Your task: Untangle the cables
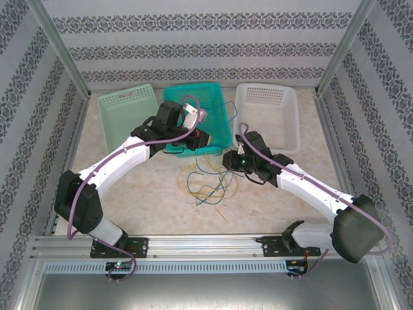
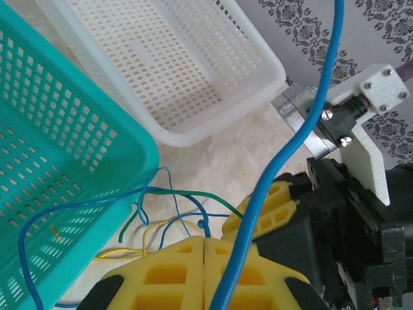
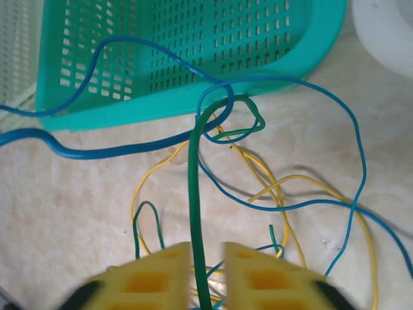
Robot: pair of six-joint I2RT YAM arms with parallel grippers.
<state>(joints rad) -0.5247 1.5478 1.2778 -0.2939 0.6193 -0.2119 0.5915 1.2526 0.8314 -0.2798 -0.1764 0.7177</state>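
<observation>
Left end effector [image 2: 204, 244] clamped on blue cable [image 2: 330, 51] at 11 o'clock. Right end effector [image 3: 206, 250] slightly apart astride green cable [image 3: 193, 194]. We judge opposing pulls intended.

Cables [image 1: 208, 183]: thin curly strands, yel/blue/dk green, one loose tangle lying just base-side of both grippers, closer to right gripper [image 3: 208, 255]. Dk green strand [image 3: 193, 174] comes up through the gap betw. the right fingers, looks unpinched, hugs the left-hand finger, then hooks into a small loop ahead of the tips where blue crosses it; yellow strands [image 3: 271, 177] sprawl flat ahead & right of the tips. Blue strand [image 2: 290, 148] lies across the closed-together fingers of left gripper [image 2: 204, 248] and rises up-right past the tips; can't tell if pinched.
</observation>
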